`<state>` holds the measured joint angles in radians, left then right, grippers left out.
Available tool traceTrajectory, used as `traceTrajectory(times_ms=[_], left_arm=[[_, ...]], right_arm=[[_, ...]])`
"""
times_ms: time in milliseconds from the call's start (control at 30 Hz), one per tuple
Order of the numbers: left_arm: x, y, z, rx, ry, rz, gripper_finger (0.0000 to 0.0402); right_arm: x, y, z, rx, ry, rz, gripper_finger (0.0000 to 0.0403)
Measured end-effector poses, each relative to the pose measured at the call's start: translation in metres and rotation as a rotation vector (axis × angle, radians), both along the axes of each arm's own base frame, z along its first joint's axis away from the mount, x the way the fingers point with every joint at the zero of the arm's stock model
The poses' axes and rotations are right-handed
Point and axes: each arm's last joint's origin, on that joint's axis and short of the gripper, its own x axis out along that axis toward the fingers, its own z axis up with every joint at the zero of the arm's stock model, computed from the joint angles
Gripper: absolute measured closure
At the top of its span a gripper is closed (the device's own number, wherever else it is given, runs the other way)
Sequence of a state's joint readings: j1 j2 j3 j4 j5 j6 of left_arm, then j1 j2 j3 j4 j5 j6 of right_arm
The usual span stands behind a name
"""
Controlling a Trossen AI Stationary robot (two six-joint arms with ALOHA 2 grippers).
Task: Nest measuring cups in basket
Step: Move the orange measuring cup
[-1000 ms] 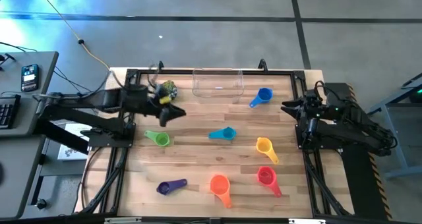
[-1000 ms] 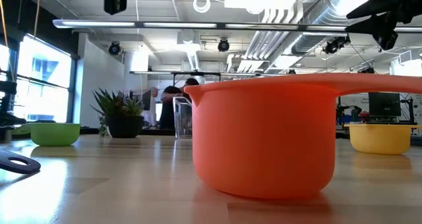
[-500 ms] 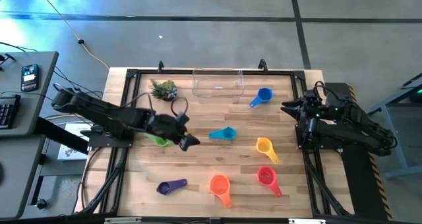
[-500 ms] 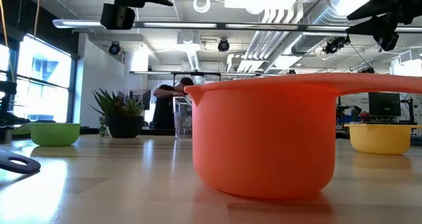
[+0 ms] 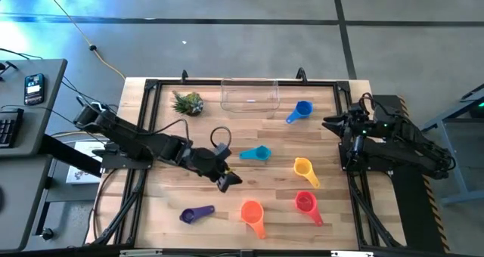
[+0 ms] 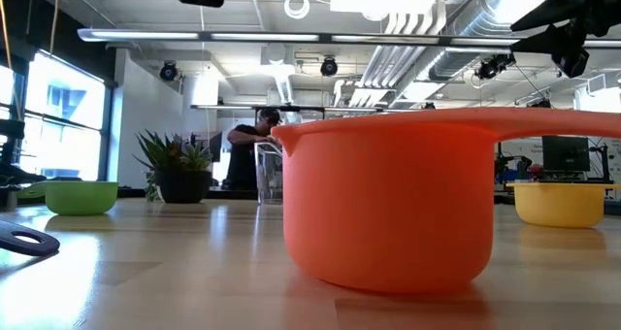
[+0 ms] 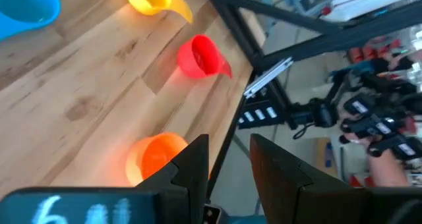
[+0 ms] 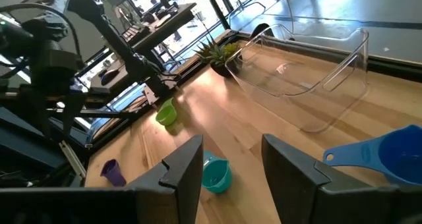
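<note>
Left gripper (image 5: 229, 183), fingers parted and empty, hides the green cup beneath its arm; the orange cup (image 5: 252, 212) sits just ahead.

Seven measuring cups are lying open-side up, apart from one another — the blue cup (image 5: 302, 109) just beside the basket's right end, the teal-blue cup (image 5: 257, 153) mid-table, the yellow cup (image 5: 303, 168) and red cup (image 5: 305, 203) toward the right, the orange cup (image 5: 252, 212) and purple cup (image 5: 196, 214) along the near edge. The green cup (image 8: 166, 113) is sitting toward the left. The clear basket (image 5: 249, 95) is standing upright at the far edge — holding nothing.
</note>
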<state>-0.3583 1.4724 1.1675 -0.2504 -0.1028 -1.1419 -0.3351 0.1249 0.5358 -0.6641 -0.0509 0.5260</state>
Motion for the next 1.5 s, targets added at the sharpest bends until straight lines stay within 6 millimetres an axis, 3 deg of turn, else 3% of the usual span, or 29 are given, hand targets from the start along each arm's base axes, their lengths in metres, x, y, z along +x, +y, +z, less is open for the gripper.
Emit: traceTrajectory(times_ms=[300, 633, 900, 1233, 1500], left_arm=[[0.024, -0.023, -0.001, 0.044, 0.104, 0.034, 0.0298], [0.049, -0.052, -0.043, 0.029, 0.243, 0.071, 0.0298], [0.052, -0.066, -0.072, 0.012, 0.333, 0.099, 0.0298], [0.042, -0.076, -0.075, 0.027, 0.379, 0.113, 0.0298], [0.049, -0.08, -0.093, 0.022, 0.41, 0.108, 0.0298]], right_arm=[[-0.003, 0.0, -0.009, 0.072, 0.076, -0.065, 0.0258], [-0.004, 0.0, -0.01, 0.07, 0.095, -0.061, 0.0258], [-0.003, 0.0, -0.01, 0.046, 0.103, -0.048, 0.0258], [-0.003, 0.0, -0.01, 0.046, 0.103, -0.048, 0.0258], [-0.004, 0.0, -0.011, 0.047, 0.106, -0.048, 0.0258]])
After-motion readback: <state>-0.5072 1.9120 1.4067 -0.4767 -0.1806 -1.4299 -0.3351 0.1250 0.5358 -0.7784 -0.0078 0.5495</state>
